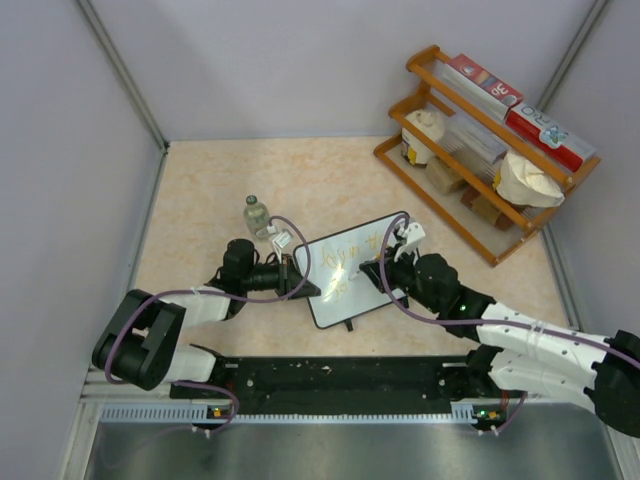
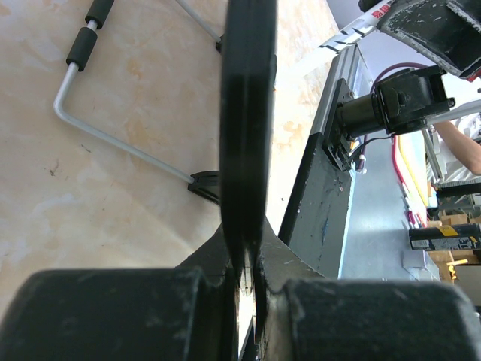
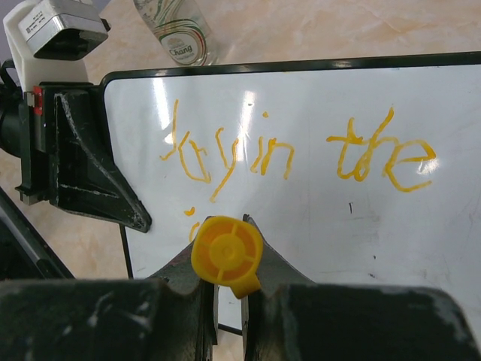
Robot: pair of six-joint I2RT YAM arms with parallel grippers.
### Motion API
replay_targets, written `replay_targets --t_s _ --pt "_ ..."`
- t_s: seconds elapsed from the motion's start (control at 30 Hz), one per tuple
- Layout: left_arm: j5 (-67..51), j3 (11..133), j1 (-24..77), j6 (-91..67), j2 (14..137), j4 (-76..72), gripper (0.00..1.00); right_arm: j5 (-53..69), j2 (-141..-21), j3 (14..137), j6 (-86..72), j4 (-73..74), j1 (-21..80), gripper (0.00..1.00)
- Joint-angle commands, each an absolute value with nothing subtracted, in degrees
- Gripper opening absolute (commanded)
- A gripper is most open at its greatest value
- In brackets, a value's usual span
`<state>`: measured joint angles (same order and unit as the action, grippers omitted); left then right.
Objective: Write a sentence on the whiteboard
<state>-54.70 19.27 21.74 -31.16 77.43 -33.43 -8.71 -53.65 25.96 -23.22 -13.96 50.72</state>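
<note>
Small glossy black-framed whiteboard (image 3: 338, 241) stands propped on the beige bench (image 1: 200, 190). The left pincer (image 2: 250, 297) clamps its edge, steadying it, while the right pincer (image 3: 228, 295) grips a yellow plastic marker (image 3: 227, 252) below the orange handwritten sentence (image 3: 301, 150).

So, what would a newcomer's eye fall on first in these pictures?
The whiteboard sits at the centre, bearing an orange sentence. The right gripper holds a yellow marker at its face, while the left gripper clamps its left edge. A stocked wooden rack stands in the far right corner.
</note>
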Motion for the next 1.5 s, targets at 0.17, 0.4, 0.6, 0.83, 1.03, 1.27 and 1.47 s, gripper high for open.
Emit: replay_targets --t_s 0.17,0.4,0.6,0.83,1.03,1.27,1.47 --pt "-56.08 18.54 22.15 -29.62 78.31 -32.34 0.00 -9.05 -54.76 26.81 -24.34 -15.56 50.19 0.00" --pt "-56.16 18.46 22.06 -29.62 78.31 -32.26 0.00 -8.61 -54.05 25.31 -25.05 -13.89 50.19 0.00" --pt "-56.16 18.46 22.06 -29.62 78.31 -32.34 0.00 -7.73 -54.23 24.00 -25.93 -13.36 50.19 0.00" --pt "-55.99 18.46 22.15 -29.62 78.22 -32.34 0.00 -9.84 -53.26 23.64 -26.19 -11.16 50.19 0.00" --pt "-56.16 18.37 22.15 -29.62 78.13 -32.34 0.00 -13.18 -51.42 24.52 -26.11 -9.49 50.19 0.00" --pt "-56.07 18.37 22.15 -29.62 78.05 -32.34 0.00 -15.20 -52.21 26.10 -25.93 -10.72 50.19 0.00" --pt "-56.16 18.37 22.06 -29.62 78.05 -32.34 0.00 -16.52 -52.38 27.25 -26.10 -11.60 50.19 0.00"
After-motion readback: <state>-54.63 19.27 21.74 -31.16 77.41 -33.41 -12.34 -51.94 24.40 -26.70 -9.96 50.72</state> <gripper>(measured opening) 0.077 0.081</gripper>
